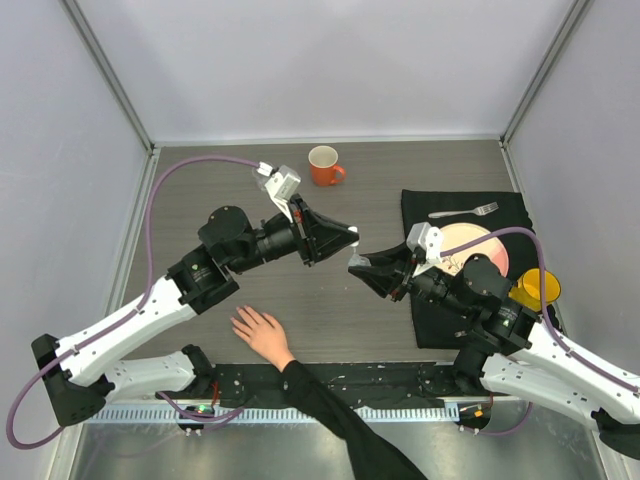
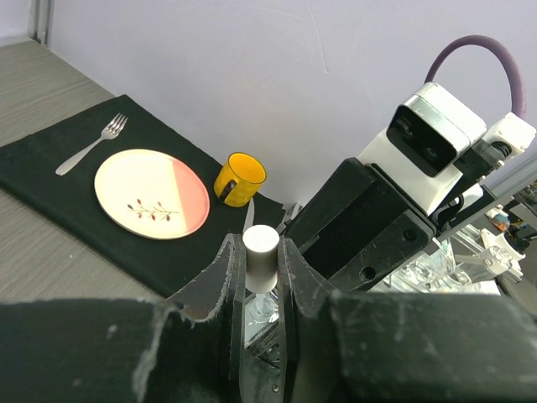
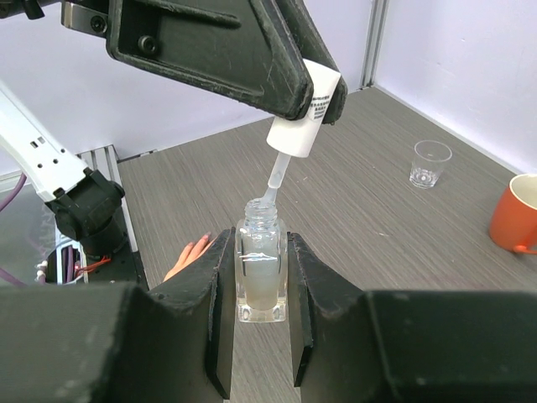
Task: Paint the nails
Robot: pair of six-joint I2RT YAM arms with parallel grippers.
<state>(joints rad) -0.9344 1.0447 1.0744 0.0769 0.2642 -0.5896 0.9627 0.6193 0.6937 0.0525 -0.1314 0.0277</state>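
Observation:
A bare hand (image 1: 262, 333) with a black sleeve lies flat near the table's front edge, fingers spread; its nails (image 1: 237, 319) are too small to make out. The fingertips also peek out beside my right finger (image 3: 186, 256). My left gripper (image 1: 352, 238) is shut on a white cap (image 2: 260, 252) that carries a brush stem (image 3: 274, 178). My right gripper (image 1: 356, 262) is shut on a small clear bottle (image 3: 261, 273), held upright above the table. The stem's tip sits in the bottle's open neck. The two grippers meet mid-table, above and to the right of the hand.
An orange mug (image 1: 325, 165) stands at the back. A black mat (image 1: 425, 320) on the right carries a plate (image 1: 482, 243), a fork (image 1: 465, 211) and a yellow cup (image 1: 535, 288). A small clear glass (image 3: 430, 163) stands near the mug. Walls close in three sides.

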